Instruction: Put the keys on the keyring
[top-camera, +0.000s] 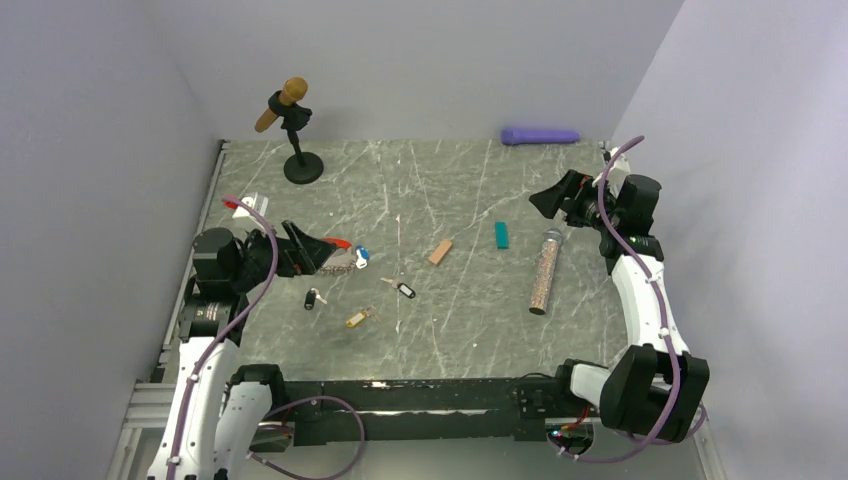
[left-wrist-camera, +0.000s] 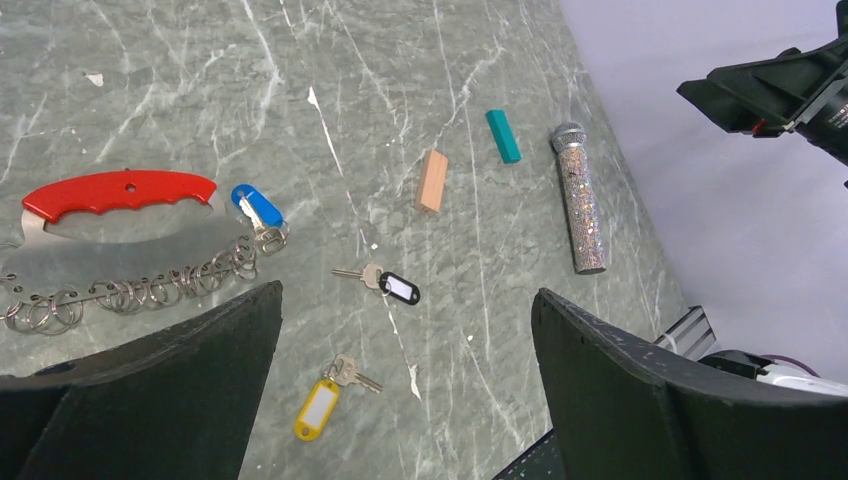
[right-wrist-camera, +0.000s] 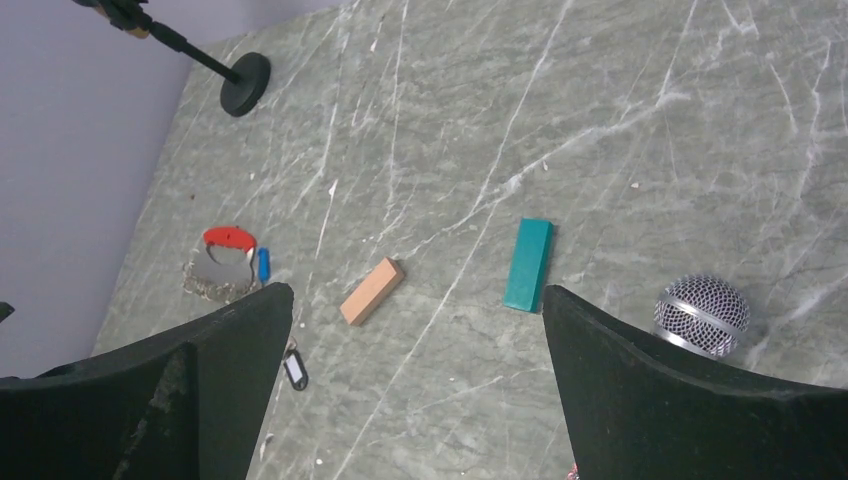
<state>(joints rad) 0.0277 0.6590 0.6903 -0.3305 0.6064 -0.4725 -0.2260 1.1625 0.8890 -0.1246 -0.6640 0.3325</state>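
With the left jaws and the right jaws both spread wide and empty, the black-tagged key (left-wrist-camera: 392, 284), seen on the tabletop (left-wrist-camera: 150, 90) just ahead between the left jaws, with the keyring (left-wrist-camera: 110, 195) beyond their left tip, was judged best pinched squarely by its tag.

On my grey counter (top-camera: 470, 190) I see the keyring (left-wrist-camera: 115, 190) and keys (left-wrist-camera: 388, 284) left, tan block (left-wrist-camera: 432, 181) and teal block (left-wrist-camera: 503, 136) middle, microphone (left-wrist-camera: 580, 200) right, stand (top-camera: 303, 168) and purple rod (top-camera: 540, 135) far.
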